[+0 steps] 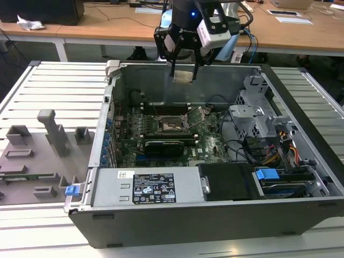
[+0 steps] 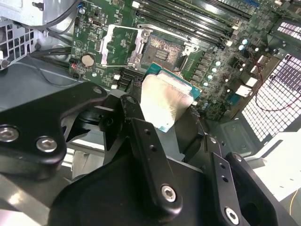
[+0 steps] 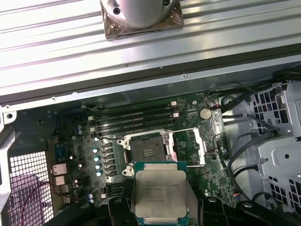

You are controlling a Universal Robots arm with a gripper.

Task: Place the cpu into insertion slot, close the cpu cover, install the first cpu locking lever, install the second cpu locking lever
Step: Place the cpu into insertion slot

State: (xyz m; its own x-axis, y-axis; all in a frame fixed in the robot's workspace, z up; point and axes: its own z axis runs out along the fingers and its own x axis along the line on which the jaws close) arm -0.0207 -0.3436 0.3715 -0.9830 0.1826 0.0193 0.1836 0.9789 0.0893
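Case [image 1: 188, 217] on table [image 1: 54, 80], top open. Motherboard [image 1: 215, 146] on case floor. Insertion slot [image 1: 173, 124] near board's middle. Memory slots [image 3: 134, 117] just behind it, toward case's far wall. cpu cover [image 3: 202, 147] beside slot on exterior view's right, apparently swung up off it. Power supply box [image 1: 150, 188] along case's near wall, in front of board. Drive cage [image 1: 252, 115] in case's part on exterior view's right. cpu [image 1: 183, 76] pinched between jaws, up above board, apart from slot. Block tray [image 1: 37, 156] on table, on exterior view's left of case.
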